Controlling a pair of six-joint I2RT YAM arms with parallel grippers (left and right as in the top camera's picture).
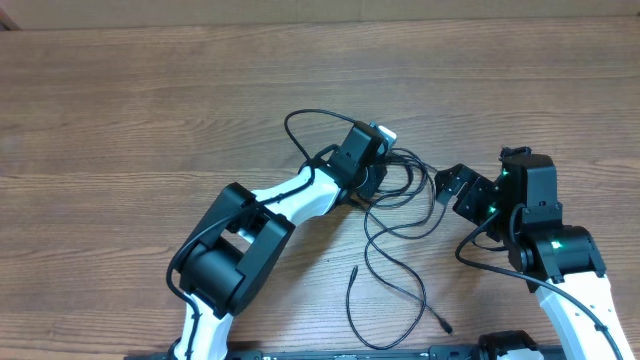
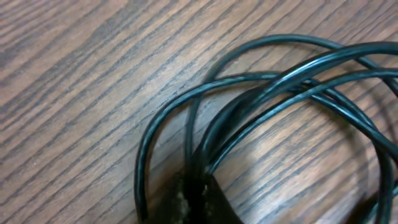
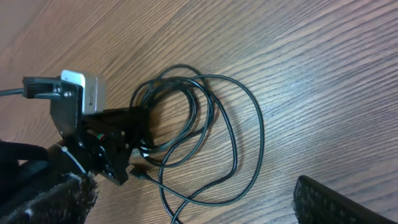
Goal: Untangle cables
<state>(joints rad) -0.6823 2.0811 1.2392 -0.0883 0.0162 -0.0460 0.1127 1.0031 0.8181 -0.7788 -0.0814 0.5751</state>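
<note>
**Overhead:** the cables (image 1: 404, 196) are lying as a loose knot on the worktop (image 1: 150, 100), directly under the left pincer (image 1: 378, 180). Two free ends are trailing away from it, and the right pincer (image 1: 447, 187) is hovering just beside it.

**Left wrist:** the left pincer (image 2: 193, 199) is seemingly closing on several strands (image 2: 273, 81), probably to anchor the knot.

**Right wrist:** the right pincer (image 3: 186, 208) is gaping wide and gripping nothing. It is facing the loops (image 3: 199, 115) beside the left pincer (image 3: 127, 165), likely preparing to draw one out.

The bench (image 1: 150, 100) is evenly and brightly lit, and only faint shadows are cast. The cables (image 2: 298, 70) are rendered soft and glossy close up.
</note>
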